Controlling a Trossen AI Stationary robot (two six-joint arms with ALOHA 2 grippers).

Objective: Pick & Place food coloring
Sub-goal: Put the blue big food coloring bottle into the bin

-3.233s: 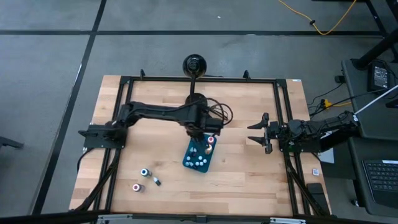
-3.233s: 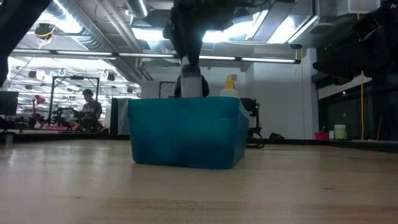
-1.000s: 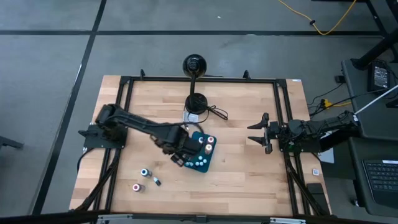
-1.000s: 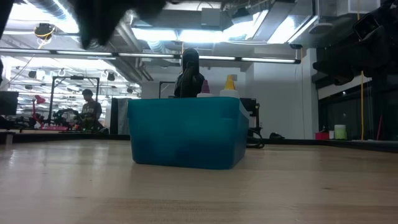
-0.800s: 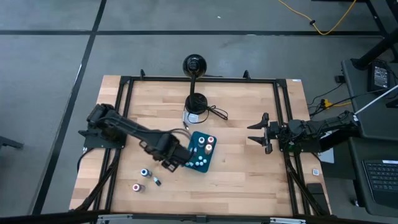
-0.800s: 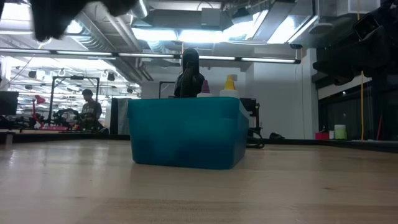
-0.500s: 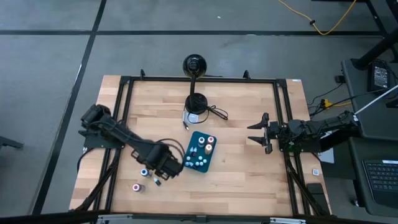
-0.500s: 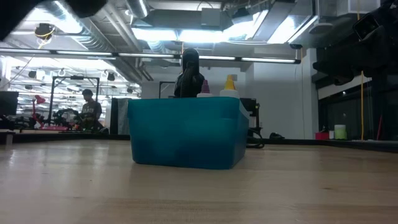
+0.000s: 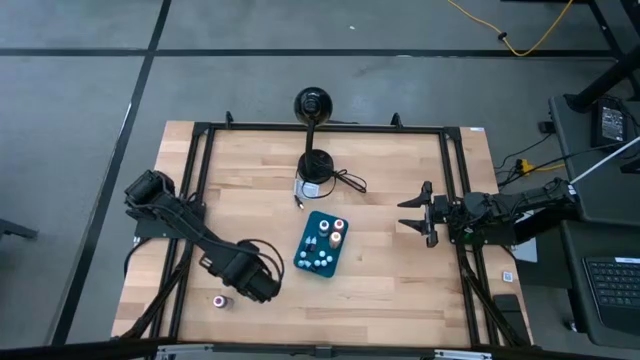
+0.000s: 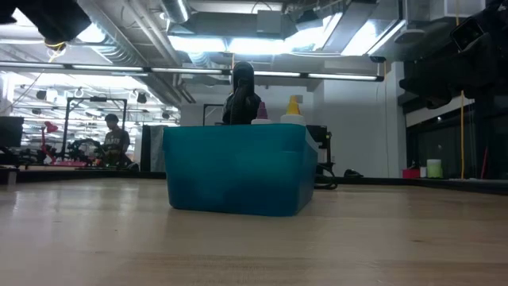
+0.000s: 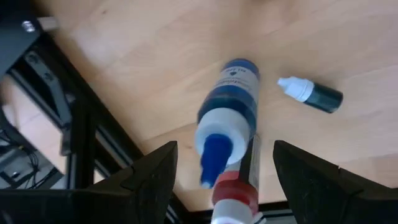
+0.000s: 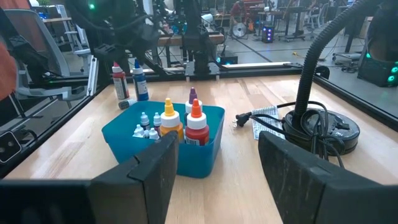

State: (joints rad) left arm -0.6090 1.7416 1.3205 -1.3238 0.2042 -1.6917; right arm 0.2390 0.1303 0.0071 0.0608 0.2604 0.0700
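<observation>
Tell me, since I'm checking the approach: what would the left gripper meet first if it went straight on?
Most likely the blue-capped bottle, standing centred between the open left gripper's fingers. A red-capped bottle stands close beside it, though depth is unclear.

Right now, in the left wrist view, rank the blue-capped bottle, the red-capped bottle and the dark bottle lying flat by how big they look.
1. blue-capped bottle: largest, but upright and nearest the camera.
2. red-capped bottle: partly hidden and cut off, so unsure.
3. dark bottle: smallest.
</observation>
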